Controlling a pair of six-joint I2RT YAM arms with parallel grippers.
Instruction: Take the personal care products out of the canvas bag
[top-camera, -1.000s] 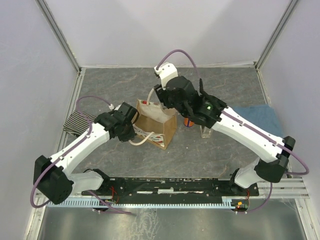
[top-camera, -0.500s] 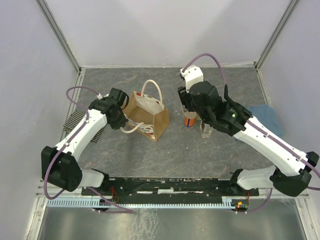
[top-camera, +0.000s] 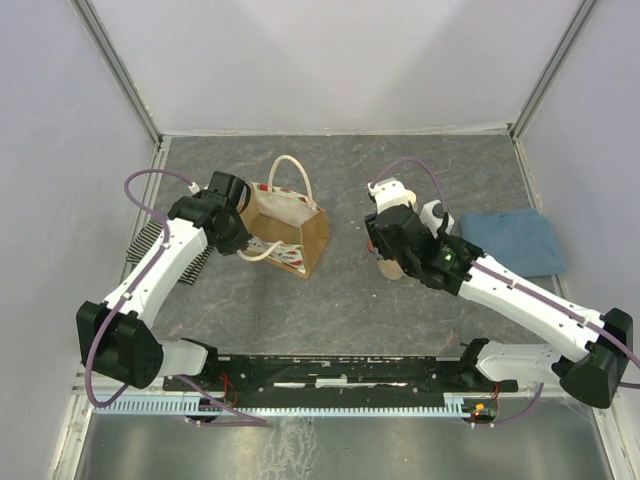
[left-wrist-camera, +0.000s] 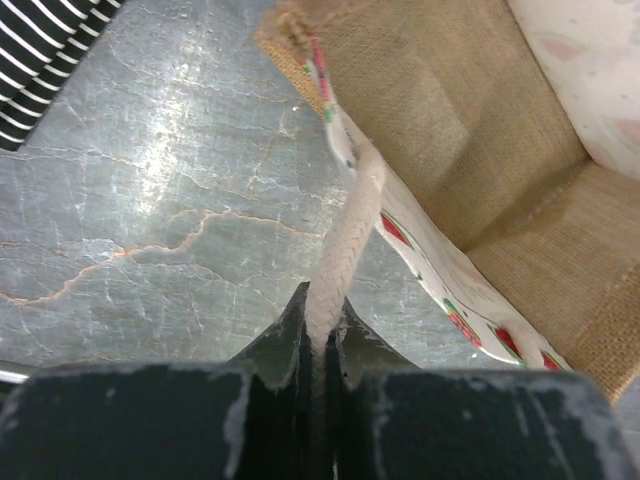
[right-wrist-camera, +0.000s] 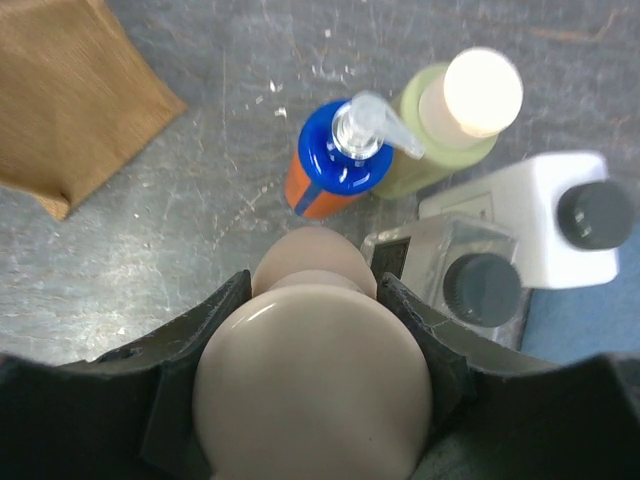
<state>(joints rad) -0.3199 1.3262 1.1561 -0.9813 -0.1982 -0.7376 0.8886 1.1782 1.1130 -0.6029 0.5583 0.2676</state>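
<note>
The canvas bag stands open at centre left; its tan inside and printed white panel fill the left wrist view. My left gripper is shut on the bag's cream rope handle. My right gripper is shut on a tan bottle, low over the table right of the bag. Just beyond it stand a blue-and-orange bottle, a pale yellow-green bottle, a white bottle with black cap and a clear bottle with dark cap.
A folded blue cloth lies at the right, close beside the bottles. A black-and-white striped cloth lies at the left wall under my left arm. Grey walls enclose the table on three sides.
My right arm has swung from over the bag to the right and down, carrying the tan bottle beside the other bottles. My left gripper has pulled the bag a little left and back.
</note>
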